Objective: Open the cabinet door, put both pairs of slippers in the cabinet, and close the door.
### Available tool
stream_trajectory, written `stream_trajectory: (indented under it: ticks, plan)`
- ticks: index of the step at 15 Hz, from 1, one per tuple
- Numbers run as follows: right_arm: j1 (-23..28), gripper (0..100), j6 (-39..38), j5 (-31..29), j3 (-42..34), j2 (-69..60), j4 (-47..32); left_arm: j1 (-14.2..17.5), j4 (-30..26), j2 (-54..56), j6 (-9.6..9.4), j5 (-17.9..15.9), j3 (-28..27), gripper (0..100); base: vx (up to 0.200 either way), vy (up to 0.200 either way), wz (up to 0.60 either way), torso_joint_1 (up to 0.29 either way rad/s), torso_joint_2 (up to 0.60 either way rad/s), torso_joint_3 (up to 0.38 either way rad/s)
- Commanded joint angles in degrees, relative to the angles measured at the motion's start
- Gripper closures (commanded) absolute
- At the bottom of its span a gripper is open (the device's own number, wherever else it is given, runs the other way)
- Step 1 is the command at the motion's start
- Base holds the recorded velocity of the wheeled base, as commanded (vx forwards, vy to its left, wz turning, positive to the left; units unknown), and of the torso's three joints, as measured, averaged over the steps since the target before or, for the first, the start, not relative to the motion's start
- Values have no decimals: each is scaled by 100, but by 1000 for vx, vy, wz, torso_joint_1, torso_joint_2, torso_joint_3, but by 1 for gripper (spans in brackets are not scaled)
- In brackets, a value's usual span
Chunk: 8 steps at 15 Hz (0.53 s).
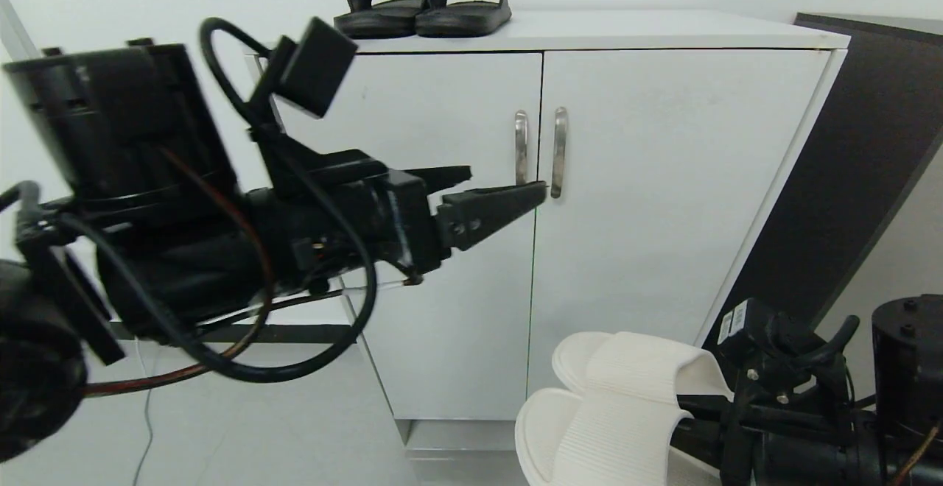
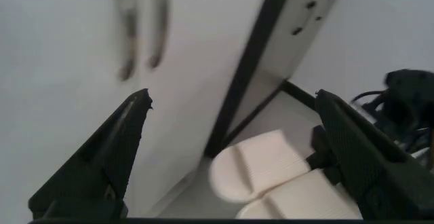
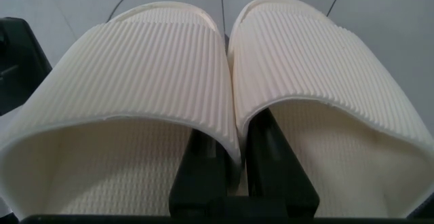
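Both cabinet [image 1: 663,177] doors are shut, so the step in hand is opening one. The left claw [image 1: 508,179] hangs wide open in front of the two handles, which stand side by side at the seam. In the head view one fingertip lies over the seam near the foot of the right handle [image 1: 560,151]. The other fingertip is short of the left handle [image 1: 521,146]. I cannot tell whether either finger touches metal.

The right claw [image 3: 234,183] sits low and to the right, pinched on the inner edges of the white slippers [image 1: 619,390] and holding the pair together off the floor. The black slippers [image 1: 423,4] sit on the cabinet top, near its left end, well apart from both claws.

To do this well, I would pick one handle and put one finger on each side of it. A span across both bars would likely fight both doors at once. The grip should go on the middle of the bar, not its foot, where the fingers could slide off. The pull should follow the door's arc around its hinge, not run straight back. The white pair is best kept clear of the door's swing.
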<state>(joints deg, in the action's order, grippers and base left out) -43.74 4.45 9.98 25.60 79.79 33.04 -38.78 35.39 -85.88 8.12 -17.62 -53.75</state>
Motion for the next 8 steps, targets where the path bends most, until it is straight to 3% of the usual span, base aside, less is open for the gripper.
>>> stream_trajectory:
  ticks: [1,3,5,6,7,8]
  plan:
    - [-3,100,21,4,-11,-16,1,-367,-23,-781,76,-31,-575,0,0,0,0,0,0,0]
    - [-3,100,38,4,-29,-16,1,-508,-41,-1115,471,-111,-874,0,0,0,0,0,0,0]
    - [-3,100,38,4,-20,-16,1,-499,-50,-1308,542,-321,-1120,0,0,0,0,0,0,0]
    - [-3,100,47,4,-38,-16,1,-499,-50,-1422,717,-480,-1287,0,0,0,0,0,0,0]
    - [-3,100,56,4,-46,-16,1,-473,-120,-1519,1060,-612,-1516,0,0,0,0,0,0,0]
    - [-3,100,56,4,-46,-25,1,-394,-182,-1607,1078,-629,-1656,0,0,0,0,0,0,0]
